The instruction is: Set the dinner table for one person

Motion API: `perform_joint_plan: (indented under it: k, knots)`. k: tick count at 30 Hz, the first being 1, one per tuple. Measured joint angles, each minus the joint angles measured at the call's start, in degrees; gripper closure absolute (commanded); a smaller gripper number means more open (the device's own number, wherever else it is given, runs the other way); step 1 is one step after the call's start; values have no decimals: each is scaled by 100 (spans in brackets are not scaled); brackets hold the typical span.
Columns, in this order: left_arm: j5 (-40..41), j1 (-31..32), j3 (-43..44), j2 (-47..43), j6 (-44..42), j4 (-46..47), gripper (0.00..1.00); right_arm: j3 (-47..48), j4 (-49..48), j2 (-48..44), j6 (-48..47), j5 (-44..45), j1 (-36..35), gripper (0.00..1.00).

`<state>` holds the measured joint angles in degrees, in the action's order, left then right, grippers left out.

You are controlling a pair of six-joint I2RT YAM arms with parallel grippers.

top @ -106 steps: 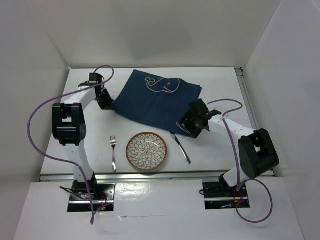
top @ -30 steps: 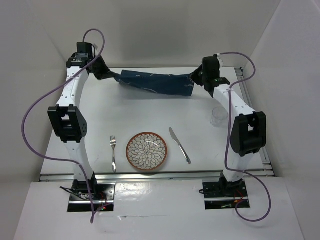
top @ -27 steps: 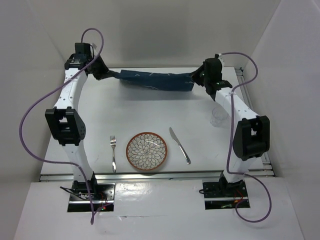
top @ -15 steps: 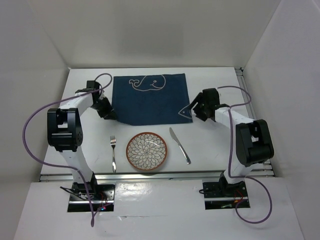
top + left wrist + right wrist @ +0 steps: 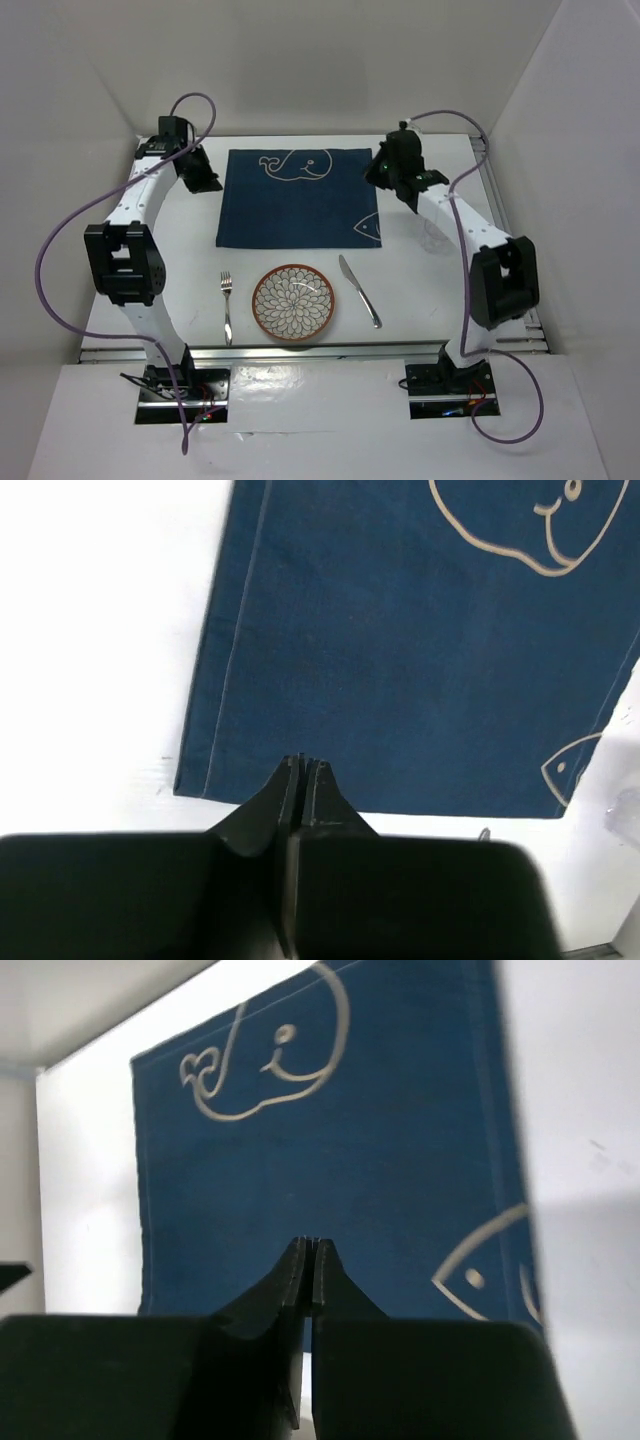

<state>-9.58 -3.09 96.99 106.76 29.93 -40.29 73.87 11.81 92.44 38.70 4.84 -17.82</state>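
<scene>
The dinner table [image 5: 185,265] is a white tabletop. A dark blue mat [image 5: 298,198] with a whale and a fish drawn on it lies flat at the back middle. In front of it lie a fork [image 5: 227,305], a flower-patterned plate [image 5: 293,302] and a knife [image 5: 359,290]. My left gripper [image 5: 207,181] hovers shut and empty by the mat's left edge; its wrist view shows the mat [image 5: 420,650] beyond the closed tips [image 5: 302,762]. My right gripper [image 5: 374,170] hovers shut and empty over the mat's far right corner, tips [image 5: 312,1243] above the cloth [image 5: 320,1150].
A clear glass [image 5: 432,238] stands right of the mat, partly behind the right forearm. Metal rails run along the right edge [image 5: 497,205] and front edge [image 5: 300,350]. White walls close in the back and both sides.
A second ago both grippers held the mat stretched in the air at the back. It now lies flat and released, and both grippers have lifted away from its edges, shut.
</scene>
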Motion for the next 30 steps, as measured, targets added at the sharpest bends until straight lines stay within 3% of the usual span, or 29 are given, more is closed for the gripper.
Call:
perform_joint_plan:
  k: [5,12,30]
  knots:
    - [37,302,13,564,-17,57,100,1211,304,1333,-396,-623,-155,100]
    - [164,476,-304,1318,-11,168,100,1637,1292,2597,-531,-857,-188,100]
    - [236,553,-1440,966,74,914,100,-323,728,1858,424,-511,-221,100]
